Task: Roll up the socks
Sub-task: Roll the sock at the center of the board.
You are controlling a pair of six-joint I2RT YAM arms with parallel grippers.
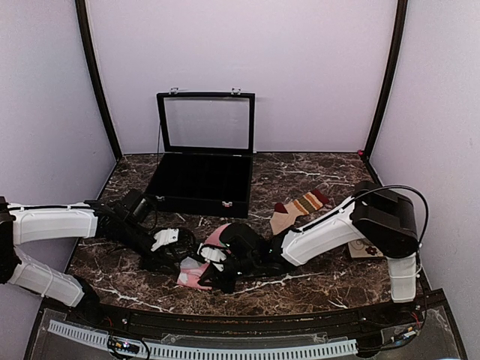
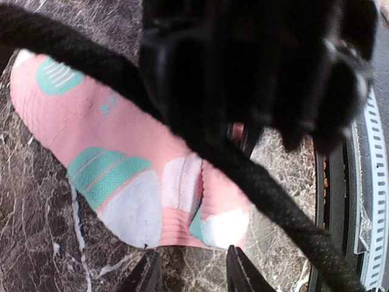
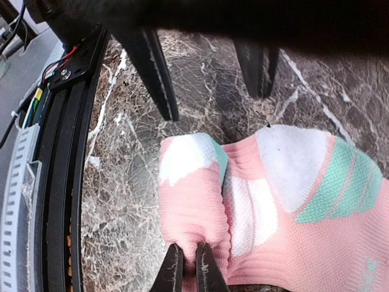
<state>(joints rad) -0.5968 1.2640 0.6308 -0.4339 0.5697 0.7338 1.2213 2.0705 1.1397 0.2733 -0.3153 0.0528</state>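
The pink sock pair (image 1: 193, 276) with mint-teal patches and pale toes lies on the marble table near the front edge, between both grippers. My right gripper (image 3: 189, 269) is shut on a fold of the pink sock (image 3: 194, 207), with its toe end partly folded over. In the top view the right gripper (image 1: 215, 268) sits over the sock. My left gripper (image 2: 193, 275) is open and empty, its tips above the table just short of the sock's toe end (image 2: 134, 182). In the top view the left gripper (image 1: 182, 255) is at the sock's left. The tan striped sock pair (image 1: 298, 208) lies flat behind the right arm.
An open black case (image 1: 201, 184) with a glass lid stands at the back centre. The black front rail (image 3: 61, 182) runs close beside the sock. A black braided cable (image 2: 273, 207) crosses the left wrist view. A small tan card (image 1: 364, 250) lies by the right arm's base.
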